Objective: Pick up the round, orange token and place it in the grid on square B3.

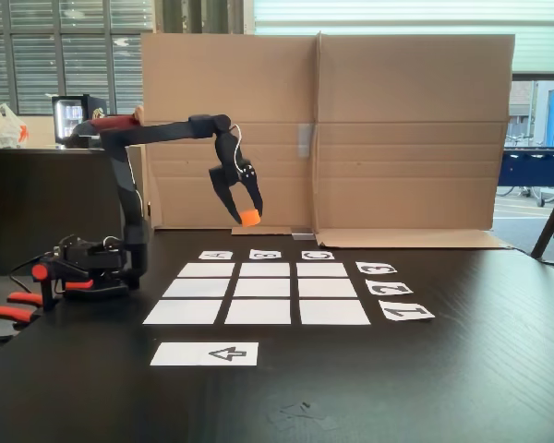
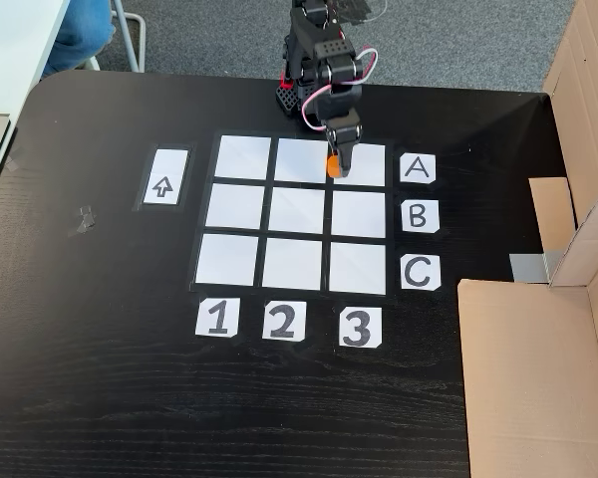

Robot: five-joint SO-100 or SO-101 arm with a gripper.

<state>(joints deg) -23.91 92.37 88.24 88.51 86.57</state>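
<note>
— Black tabletop [image 1: 462,369], cardboard wall [image 1: 406,129] standing behind it; what is the claw doing?

— The gripper [image 1: 246,215] is hanging in the air in a fixed view, its two fingers closing on the token [image 1: 249,219], which is sitting pinched at their tips, well above the table. The jaws are parted only as wide as the token.

— And from the camera looking down?

— There the gripper [image 2: 336,159] is pointing down, with the token [image 2: 334,165] showing as an orange spot over the grid [image 2: 299,213], on the line between the top-middle and top-right squares, in the row beside card A [image 2: 416,168]. That view is not giving the height; the side-on one is. The high view, though, is showing the layout: square B3 [image 2: 359,213] is lying one row below the token, in line with card B [image 2: 420,216] and card 3 [image 2: 359,327].

— How much room is around it?

— The arm's base [image 1: 92,268] is sitting just beyond the grid's card-A side. The arrow strip [image 2: 163,177] is lying just beside the grid, opposite the letter cards. Cardboard is crowding the table's right edge in the high view, apart from the cards. Bare black table is stretching wide below the number cards.
</note>
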